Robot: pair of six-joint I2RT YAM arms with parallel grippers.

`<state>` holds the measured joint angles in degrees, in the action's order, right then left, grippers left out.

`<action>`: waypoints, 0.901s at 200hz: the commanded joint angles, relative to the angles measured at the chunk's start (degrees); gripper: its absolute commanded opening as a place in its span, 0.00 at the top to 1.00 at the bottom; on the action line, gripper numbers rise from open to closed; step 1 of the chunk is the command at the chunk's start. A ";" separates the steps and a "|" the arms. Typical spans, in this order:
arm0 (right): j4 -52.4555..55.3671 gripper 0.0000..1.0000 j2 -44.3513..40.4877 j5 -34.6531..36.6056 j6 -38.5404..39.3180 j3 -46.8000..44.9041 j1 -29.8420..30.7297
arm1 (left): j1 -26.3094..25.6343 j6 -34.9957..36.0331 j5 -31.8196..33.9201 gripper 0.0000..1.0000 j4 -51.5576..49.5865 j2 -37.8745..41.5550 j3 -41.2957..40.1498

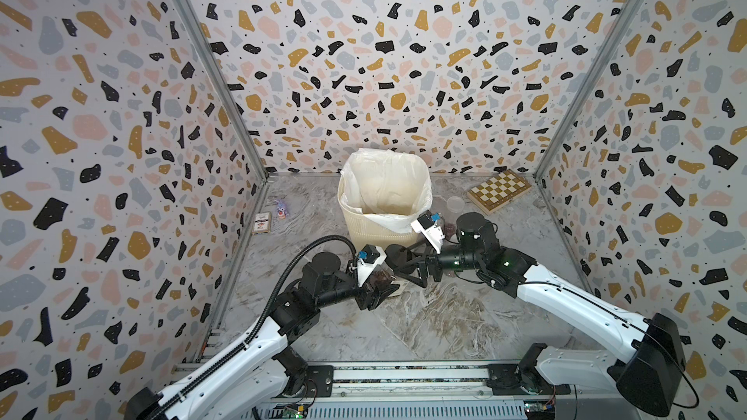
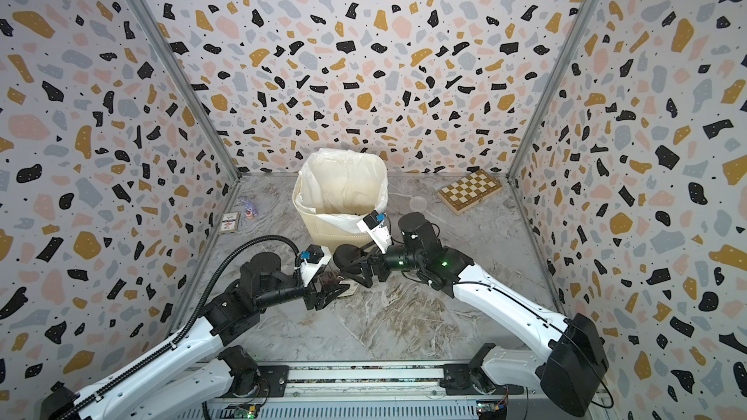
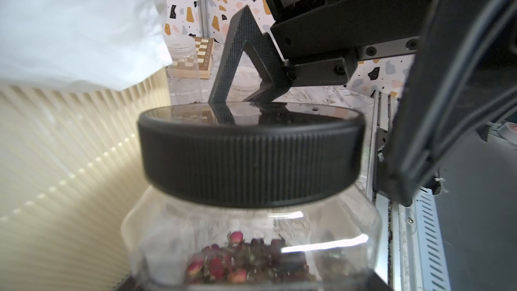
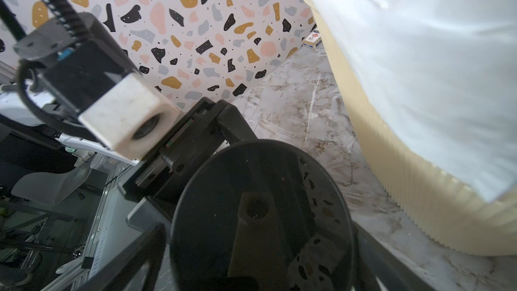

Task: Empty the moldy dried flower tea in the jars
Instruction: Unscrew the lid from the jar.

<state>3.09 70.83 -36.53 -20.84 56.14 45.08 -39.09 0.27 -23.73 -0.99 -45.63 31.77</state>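
Gripping squat jar (image 3: 251,233): left gripper (image 1: 382,288) clamped | right gripper (image 1: 402,264) spread, seemingly astride black lid (image 3: 251,158)

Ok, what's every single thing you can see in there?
cream ribbed bin with white bag: one, cream, back middle.
squat clear jar: one, clear, in front of the bin.
wide black ribbed lid: one, black, on that jar.
dried rosebud tea: shallow layer, dark red, inside that jar.
wooden chessboard: one, brown-and-cream, back right.
slim clear-lidded jar: one, clear, beside the chessboard.
small card box: one, whitish, left edge.
small purplish toy: one, purple, beside that box.
left gripper: one, black, closed on the squat clear jar.
right gripper: one, black, open astride the lid.
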 commanded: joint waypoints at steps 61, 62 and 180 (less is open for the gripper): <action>0.11 0.14 4.41 2.35 -2.06 5.96 1.33 | -0.28 -2.03 1.54 0.41 6.67 1.71 -2.52; 0.18 0.14 4.41 2.35 -1.95 5.93 1.33 | -0.28 -2.03 1.43 0.41 6.64 1.74 -2.56; -0.30 0.23 -10.93 -22.49 22.08 -5.75 0.82 | -0.20 -9.87 -33.18 0.40 5.07 1.72 3.60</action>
<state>2.74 63.18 -48.07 -8.29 51.92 45.76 -39.24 -4.75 -43.44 0.64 -43.42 31.18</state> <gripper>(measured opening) 0.875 0.723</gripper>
